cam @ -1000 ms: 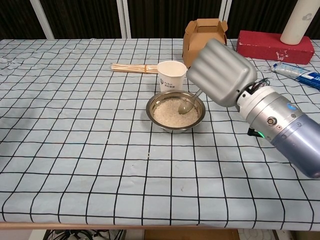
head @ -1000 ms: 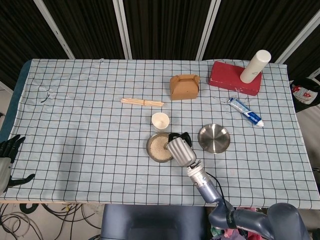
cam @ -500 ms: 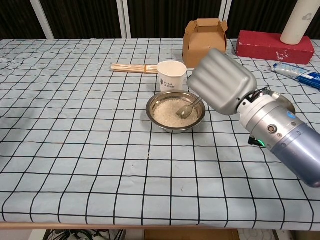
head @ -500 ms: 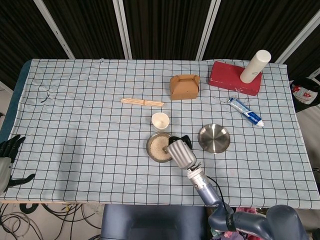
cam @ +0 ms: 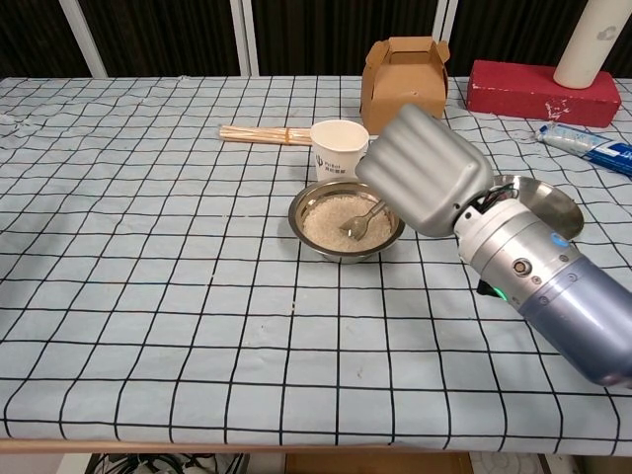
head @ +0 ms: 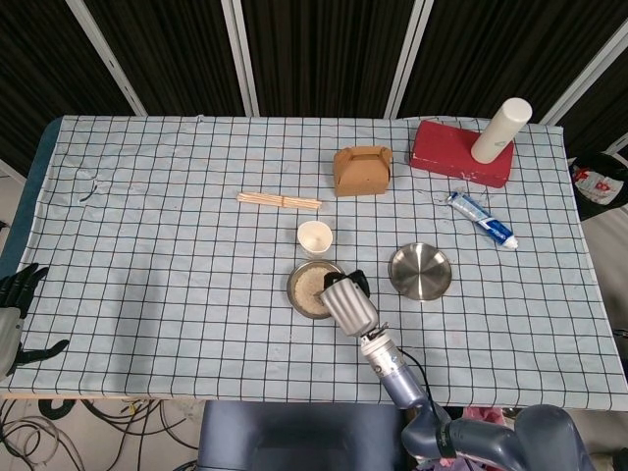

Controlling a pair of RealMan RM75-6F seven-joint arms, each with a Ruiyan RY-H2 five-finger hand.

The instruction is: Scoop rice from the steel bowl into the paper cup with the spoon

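A steel bowl (cam: 344,219) (head: 309,287) of white rice sits at the table's middle. Just behind it stands the white paper cup (cam: 339,148) (head: 315,237), upright and apart from the bowl. My right hand (cam: 425,170) (head: 349,298) hovers over the bowl's right side and holds a metal spoon (cam: 361,219), whose bowl end lies in the rice. The hand's silver back hides the fingers and the spoon's handle. My left hand (head: 15,314) hangs off the table's left edge in the head view, holding nothing, fingers apart.
An empty steel bowl (cam: 538,202) (head: 420,272) lies right of my hand. Behind the cup are a bundle of wooden sticks (cam: 255,134), a brown cardboard box (cam: 403,67), a red box (cam: 538,91) with a white cylinder (head: 500,130), and a toothpaste tube (cam: 588,146).
My right hand has moved slightly left and toward the near edge, dragging the spoon's tip leftward through the rice. The left hand has stayed put.
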